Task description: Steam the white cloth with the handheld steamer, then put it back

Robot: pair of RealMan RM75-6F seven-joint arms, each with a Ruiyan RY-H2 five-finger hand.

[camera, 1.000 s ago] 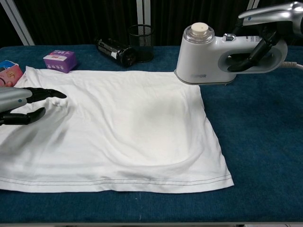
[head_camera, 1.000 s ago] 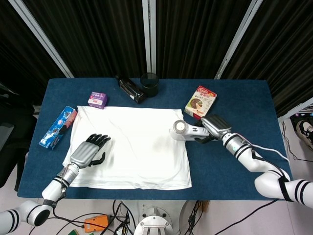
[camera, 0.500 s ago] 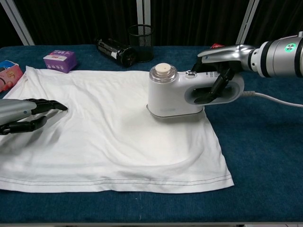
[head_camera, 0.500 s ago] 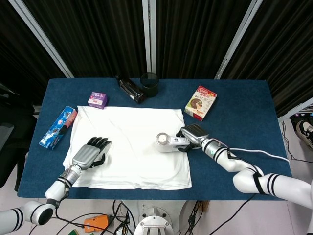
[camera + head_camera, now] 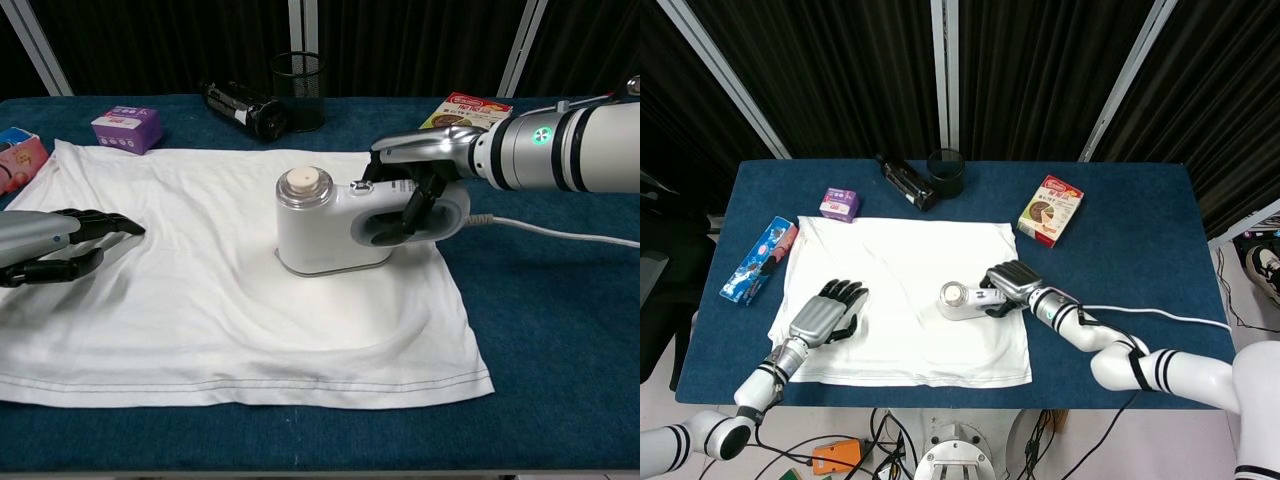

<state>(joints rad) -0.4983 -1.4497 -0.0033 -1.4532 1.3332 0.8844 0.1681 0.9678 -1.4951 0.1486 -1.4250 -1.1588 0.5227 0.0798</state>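
The white cloth [image 5: 902, 300] [image 5: 210, 290] lies spread flat on the blue table [image 5: 1120, 250]. A white handheld steamer [image 5: 962, 299] [image 5: 335, 225] stands on the cloth's right half, its base down on the fabric. My right hand [image 5: 1008, 283] [image 5: 420, 170] grips its handle, fingers wrapped through the loop. A white cord [image 5: 1160, 316] [image 5: 560, 232] trails off to the right. My left hand [image 5: 824, 312] [image 5: 60, 245] rests on the cloth's left side, fingers spread and holding nothing.
Along the back stand a black mesh cup [image 5: 946, 172], a black device [image 5: 905, 182] and a small purple box [image 5: 840, 203]. A red snack box [image 5: 1051, 209] lies right of the cloth. A blue packet [image 5: 758, 258] lies at the left edge.
My right hand has lowered the steamer leftward from above the cloth's right edge onto its right half. The left hand has stayed almost still.
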